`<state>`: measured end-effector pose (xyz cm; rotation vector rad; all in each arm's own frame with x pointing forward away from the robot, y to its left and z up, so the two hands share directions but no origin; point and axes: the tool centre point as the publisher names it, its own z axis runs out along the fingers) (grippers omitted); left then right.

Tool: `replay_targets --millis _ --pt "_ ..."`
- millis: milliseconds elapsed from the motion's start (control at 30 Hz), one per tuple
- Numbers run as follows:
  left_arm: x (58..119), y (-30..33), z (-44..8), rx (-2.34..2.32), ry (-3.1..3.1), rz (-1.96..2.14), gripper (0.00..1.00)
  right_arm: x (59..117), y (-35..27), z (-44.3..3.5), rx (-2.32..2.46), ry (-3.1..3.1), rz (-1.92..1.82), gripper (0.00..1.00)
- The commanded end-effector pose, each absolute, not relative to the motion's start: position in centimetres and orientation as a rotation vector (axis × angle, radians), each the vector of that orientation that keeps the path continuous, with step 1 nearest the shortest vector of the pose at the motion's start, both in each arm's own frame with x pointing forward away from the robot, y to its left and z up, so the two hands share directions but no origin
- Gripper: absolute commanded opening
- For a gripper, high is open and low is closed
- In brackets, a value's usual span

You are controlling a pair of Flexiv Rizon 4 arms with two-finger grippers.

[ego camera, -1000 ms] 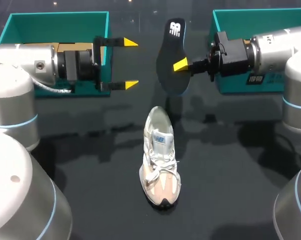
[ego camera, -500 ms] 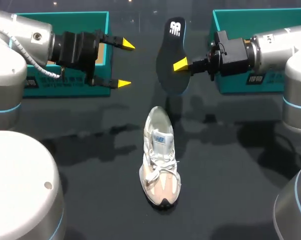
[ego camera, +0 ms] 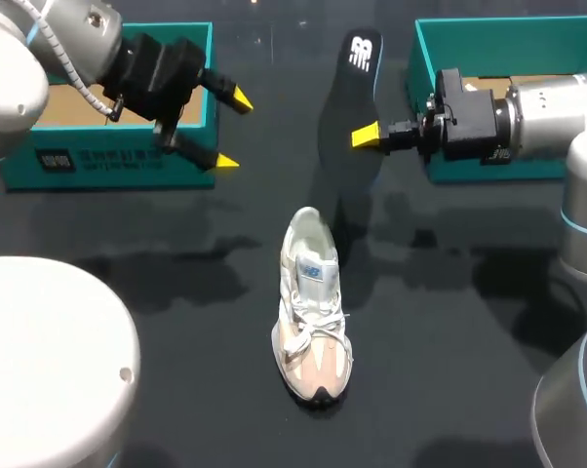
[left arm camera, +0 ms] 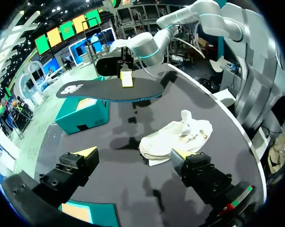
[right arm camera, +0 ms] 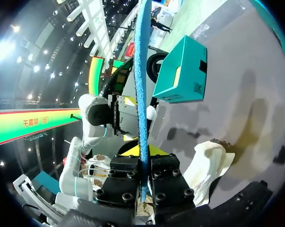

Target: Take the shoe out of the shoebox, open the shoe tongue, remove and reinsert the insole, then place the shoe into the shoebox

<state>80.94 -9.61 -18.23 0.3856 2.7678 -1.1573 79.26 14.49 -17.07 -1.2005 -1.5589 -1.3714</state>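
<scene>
The shoe [ego camera: 313, 317] is lying on the table [ego camera: 196, 390], out of its box, its insole already removed. Beyond it, the right gripper [ego camera: 367, 136] is pinching the insole [ego camera: 347, 97] aloft, while the left gripper [ego camera: 231, 129] is hovering empty, fingers spread. Reinsertion and boxing are remaining. A white logo is marking the insole's heel, and the left box [ego camera: 128, 171] is carrying a printed label.

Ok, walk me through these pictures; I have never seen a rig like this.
This is a robot with two arms, each ending in a two-fingered gripper with yellow tips. One picture looks down from above; the two round ones come from cameras on the wrists. On the dark table lies a white and beige sneaker, with two teal cardboard shoeboxes behind it, one left, one right. The right gripper pinches a flat black insole, held off the table. The left gripper is open and empty, beside the left box.
</scene>
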Motion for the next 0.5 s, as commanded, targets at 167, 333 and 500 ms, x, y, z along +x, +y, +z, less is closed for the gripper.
replay_targets --millis 167,333,500 --pt "80.7 -8.7 -18.8 0.500 2.942 -0.903 1.00 79.5 15.8 -17.7 -1.232 -1.583 -1.351 0.00" --pt "80.7 -8.7 -18.8 0.500 2.942 -0.903 1.00 79.5 15.8 -17.7 -1.232 -1.583 -1.351 0.00" --pt "79.1 -9.5 -20.2 0.472 2.972 -0.915 1.00 79.4 15.7 -18.1 -1.252 -1.601 -1.386 0.00"
